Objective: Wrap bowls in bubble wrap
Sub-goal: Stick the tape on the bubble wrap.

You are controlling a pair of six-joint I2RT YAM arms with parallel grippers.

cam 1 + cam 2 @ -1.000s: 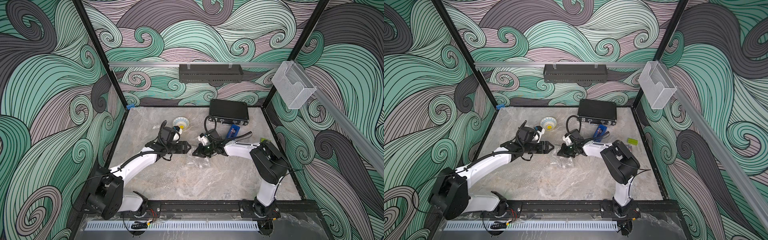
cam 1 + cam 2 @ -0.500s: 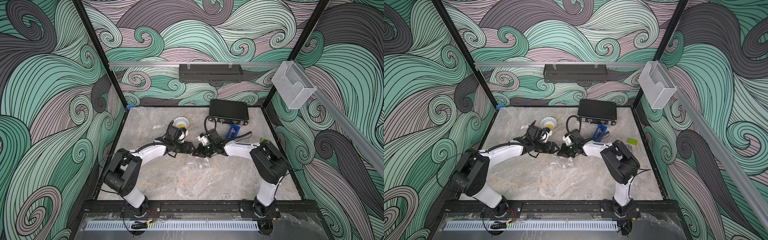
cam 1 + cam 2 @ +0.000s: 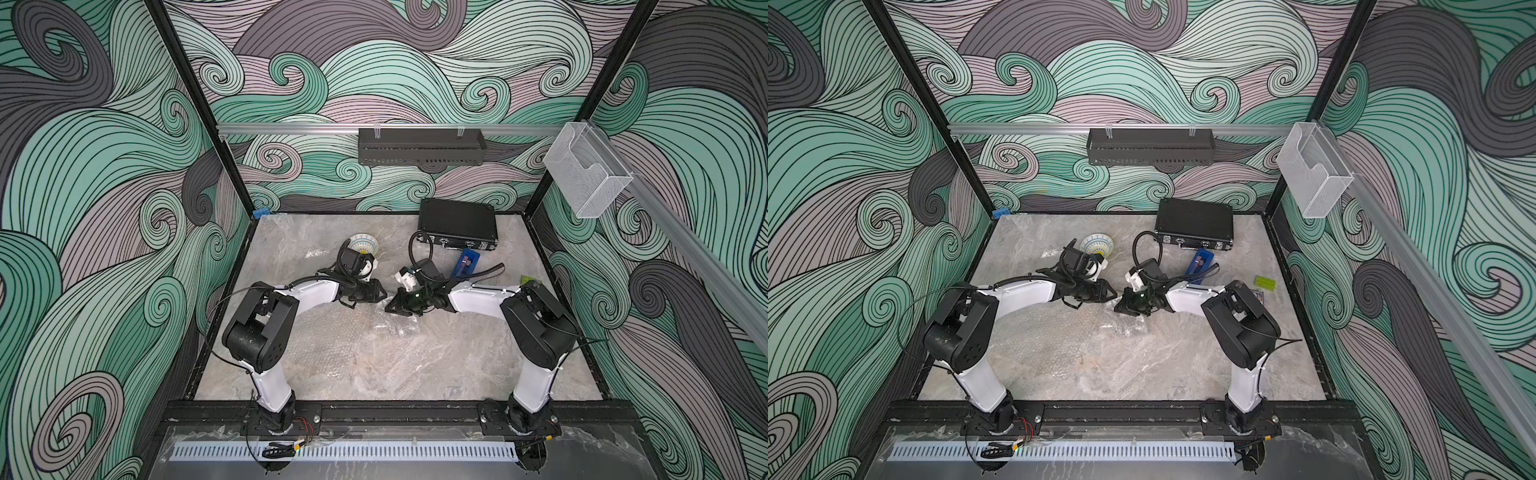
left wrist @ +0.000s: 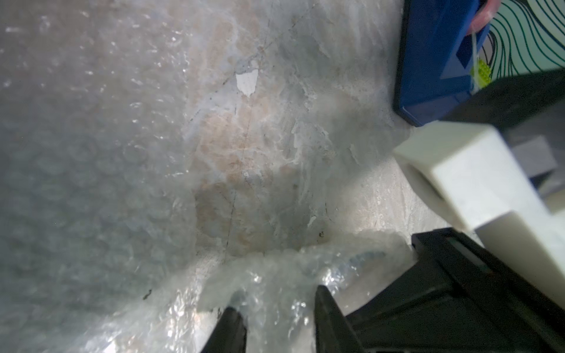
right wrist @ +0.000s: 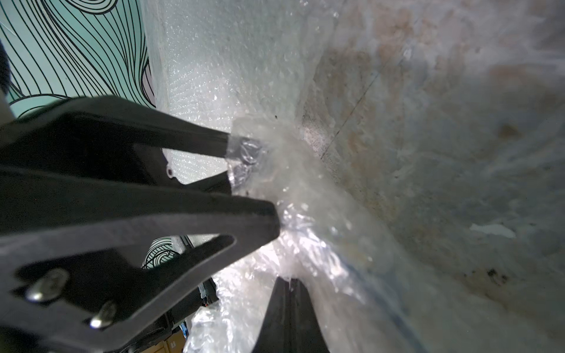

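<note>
A pale bowl [image 3: 364, 244] with a yellow centre sits upright on the table behind my left wrist, and shows in both top views [image 3: 1097, 244]. Clear bubble wrap [image 3: 328, 336] lies across the table's middle, and its far edge is bunched up between my two grippers. My left gripper [image 3: 383, 294] meets that bunch from the left. In the left wrist view its fingers [image 4: 232, 330] stand close, with crumpled bubble wrap [image 4: 278, 284] filling the gap. My right gripper [image 5: 289, 282] is shut, pinching the bubble wrap [image 5: 305, 244]. It sits tip to tip with the left gripper's fingers [image 5: 198, 137].
A black case [image 3: 457, 224] lies at the back right, with a blue box [image 3: 467, 264] in front of it. A green brick [image 3: 1264, 283] lies near the right wall. A black tray [image 3: 419, 145] and a clear holder [image 3: 586, 174] hang on the walls.
My left arm has folded in and lowered its gripper beside the right gripper. Its jaws have narrowed onto the raised wrap. The right arm has stayed put.
</note>
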